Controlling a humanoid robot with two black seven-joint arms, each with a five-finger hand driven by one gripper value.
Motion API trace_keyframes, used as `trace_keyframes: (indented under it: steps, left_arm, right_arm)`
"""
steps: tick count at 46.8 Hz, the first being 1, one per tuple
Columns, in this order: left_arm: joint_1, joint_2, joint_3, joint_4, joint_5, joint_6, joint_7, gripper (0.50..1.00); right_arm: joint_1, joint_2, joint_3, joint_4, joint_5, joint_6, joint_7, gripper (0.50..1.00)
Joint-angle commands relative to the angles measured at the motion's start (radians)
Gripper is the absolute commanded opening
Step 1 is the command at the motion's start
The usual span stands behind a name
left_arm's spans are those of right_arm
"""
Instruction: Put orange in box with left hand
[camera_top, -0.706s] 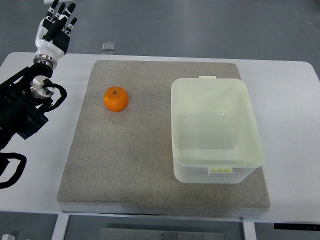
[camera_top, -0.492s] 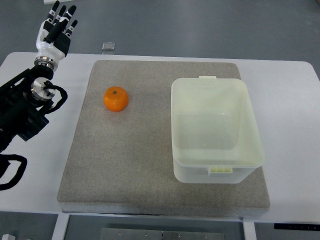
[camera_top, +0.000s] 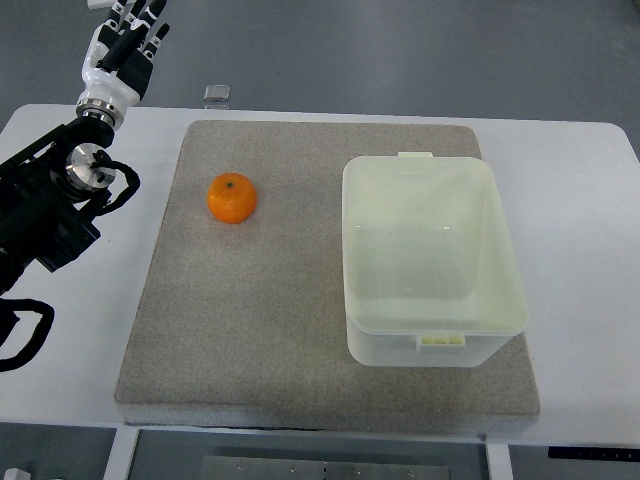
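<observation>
Sitting on the grey mat (camera_top: 300, 330), the orange (camera_top: 232, 198) rests at about 9 o'clock from the box (camera_top: 432, 262), well apart from it, its stem dimple facing up. Nothing touches it. It looks firm, round and fairly light, with a slightly pebbled skin that should give decent friction; being round, it would likely roll if nudged from 1 side, so a grasp from above with fingers wrapping opposite sides around its widest part seems the safest hold. It can take moderate squeeze without damage.

The box is a pale translucent tub with no lid on, empty, with its mouth facing up, and it stands on the right half of the mat. The mat lies on a white desk (camera_top: 590, 200).

The left hand (camera_top: 122, 55) is at roughly 11 o'clock from the orange, beyond the desk's far left corner, with its fingers extended and holding nothing; its dark arm runs down the left edge. A small clear object (camera_top: 216, 94) sits at the desk's far edge. The right hand does not show.
</observation>
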Motion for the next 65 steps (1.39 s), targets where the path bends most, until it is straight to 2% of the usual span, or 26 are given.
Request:
trace_keyframes:
  steps: [1, 5, 13, 21, 29, 36, 43, 48, 57, 65]
  left_arm:
    - [-0.013, 0.011, 0.008, 0.001, 0.049, -0.003, 0.003, 0.992]
    - [-0.022, 0.026, 0.02, 0.0, 0.155, -0.001, 0.008, 0.99]
    - [-0.093, 0.066, 0.194, 0.0, 0.508, -0.008, 0.008, 0.99]
    - [-0.194, 0.124, 0.355, 0.0, 0.782, -0.11, -0.003, 0.99]
    - [-0.28, 0.17, 0.444, -0.02, 0.928, -0.189, -0.024, 0.99]
    - [-0.32, 0.179, 0.589, -0.12, 1.045, -0.192, -0.078, 0.99]
    - [-0.386, 0.201, 0.726, -0.183, 1.183, -0.193, -0.185, 0.99]
    - [-0.429, 0.207, 0.78, -0.23, 1.307, -0.19, -0.187, 0.99]
    - [-0.452, 0.207, 0.783, -0.249, 1.551, -0.147, -0.187, 0.99]
    - [-0.455, 0.233, 0.784, -0.361, 1.605, -0.109, -0.187, 0.99]
  right_arm:
    - [0.0, 0.0, -0.001, 0.0, 0.0, 0.0, 0.0, 0.932]
    - [0.0, 0.0, 0.001, 0.0, 0.0, 0.0, 0.0, 0.932]
    - [0.0, 0.0, -0.001, 0.0, 0.0, 0.0, 0.0, 0.932]
    - [0.0, 0.0, 0.001, 0.0, 0.0, 0.0, 0.0, 0.93]
    - [0.0, 0.0, 0.001, 0.0, 0.0, 0.0, 0.0, 0.93]
    - [0.0, 0.0, 0.001, 0.0, 0.0, 0.0, 0.0, 0.932]
    - [0.0, 0.0, 0.001, 0.0, 0.0, 0.0, 0.0, 0.932]
    - [0.0, 0.0, 0.001, 0.0, 0.0, 0.0, 0.0, 0.932]
    - [0.0, 0.0, 0.001, 0.0, 0.0, 0.0, 0.0, 0.932]
    - [0.0, 0.0, 0.001, 0.0, 0.0, 0.0, 0.0, 0.932]
